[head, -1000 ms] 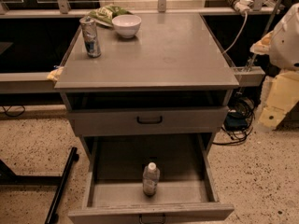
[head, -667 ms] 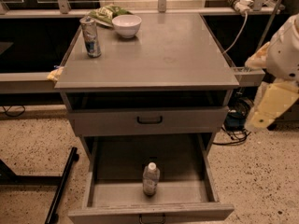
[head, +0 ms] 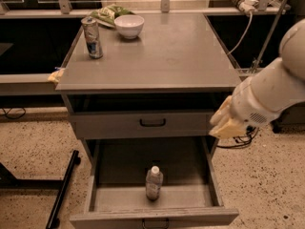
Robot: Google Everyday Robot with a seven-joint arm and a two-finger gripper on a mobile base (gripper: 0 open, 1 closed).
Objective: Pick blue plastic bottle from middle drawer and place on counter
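Observation:
The blue plastic bottle point(head: 154, 182) stands upright on the floor of the open middle drawer point(head: 114, 197), near its front wall. It has a white cap and a pale label. The counter point(head: 167, 51) is the grey top of the cabinet above. My gripper point(head: 224, 124) hangs at the end of the white arm point(head: 271, 92), beside the cabinet's right front corner, level with the upper drawer front. It is above and to the right of the bottle, well apart from it.
A dented metal can point(head: 92, 37), a white bowl point(head: 129, 26) and a green bag point(head: 108, 12) sit at the counter's back left. The shallower drawer front with a black loop handle point(head: 152, 123) is shut. A black stand leg point(head: 62, 190) lies left. Cables point(head: 240, 32) hang right.
The arm has swung left and down from the far right, bringing the gripper close to the cabinet's right front corner. The bottle and the counter items have not moved.

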